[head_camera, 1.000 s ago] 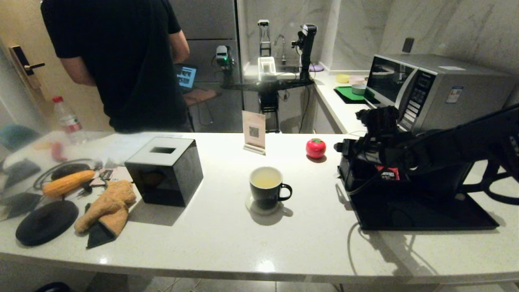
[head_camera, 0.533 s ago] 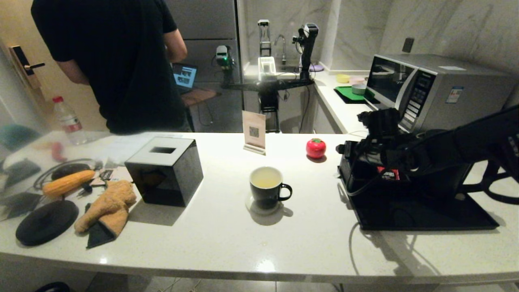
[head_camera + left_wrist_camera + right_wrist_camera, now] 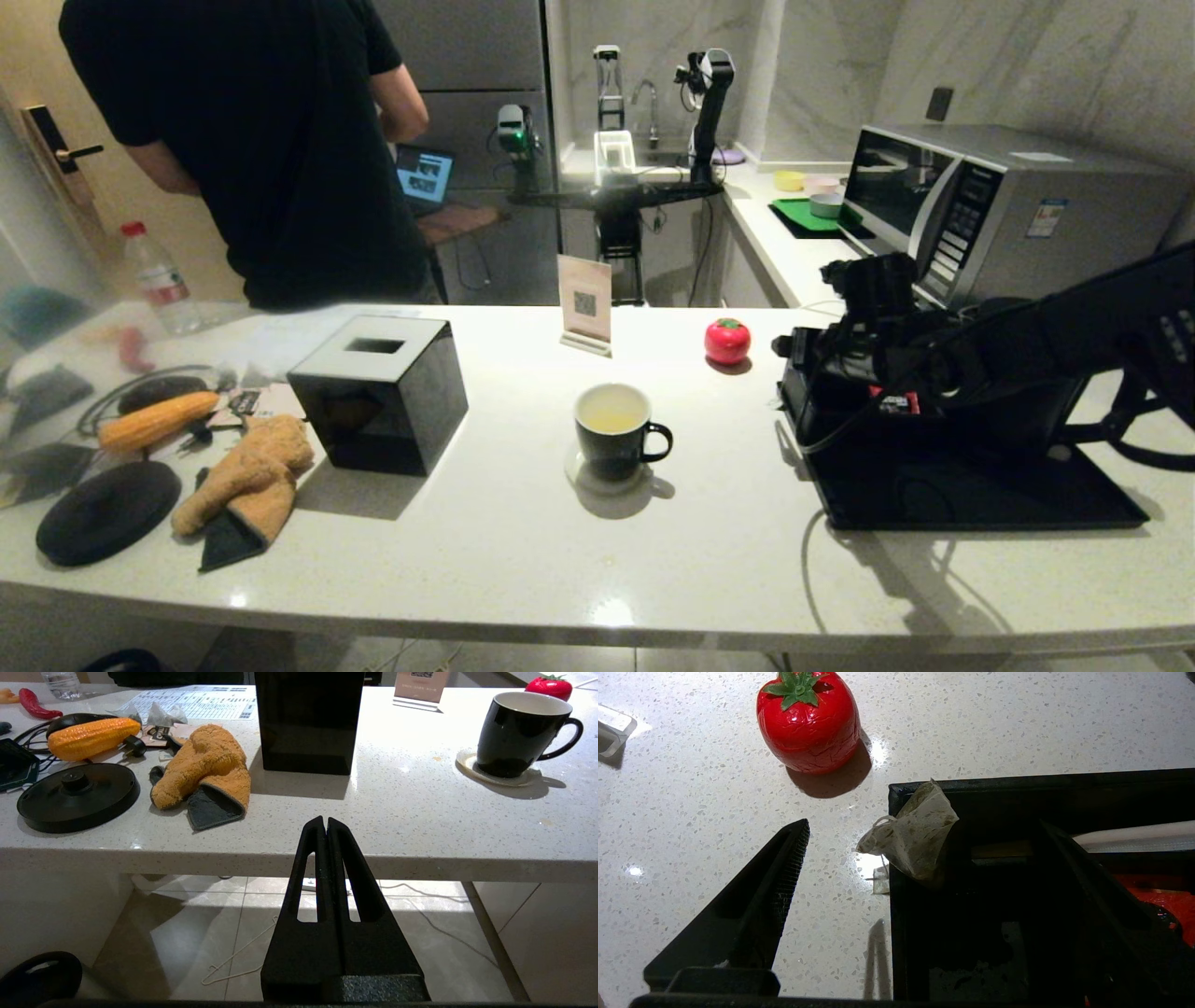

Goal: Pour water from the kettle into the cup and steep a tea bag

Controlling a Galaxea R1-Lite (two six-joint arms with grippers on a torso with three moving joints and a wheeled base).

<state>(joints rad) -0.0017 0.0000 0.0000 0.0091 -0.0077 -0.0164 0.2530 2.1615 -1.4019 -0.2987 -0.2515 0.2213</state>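
Observation:
The cup (image 3: 613,439), a black mug on a white coaster, stands mid-counter with pale yellowish water (image 3: 611,411) inside; it also shows in the left wrist view (image 3: 516,732). In the right wrist view the pale tea bag (image 3: 915,833) leans on the corner rim of a black box (image 3: 896,933), and its tag lies on the counter. My right gripper (image 3: 924,828) is open, with the bag between its fingers ahead of the tips. A black loop, seemingly the kettle's handle (image 3: 1158,459), shows behind my right arm; its body is hidden. My left gripper (image 3: 325,822) points level, shut, in front of the counter's front edge.
A black tissue box (image 3: 378,392), red tomato (image 3: 727,341) and card stand (image 3: 584,303) surround the cup. At left lie an orange mitt (image 3: 247,481), corn (image 3: 154,420) and the kettle base (image 3: 107,509). A black tray (image 3: 980,495) and a red sachet (image 3: 892,403) are at right. A person stands behind the counter.
My right gripper has shifted only slightly over the black box. The person behind the counter has leaned a little to the left. The cup has not moved.

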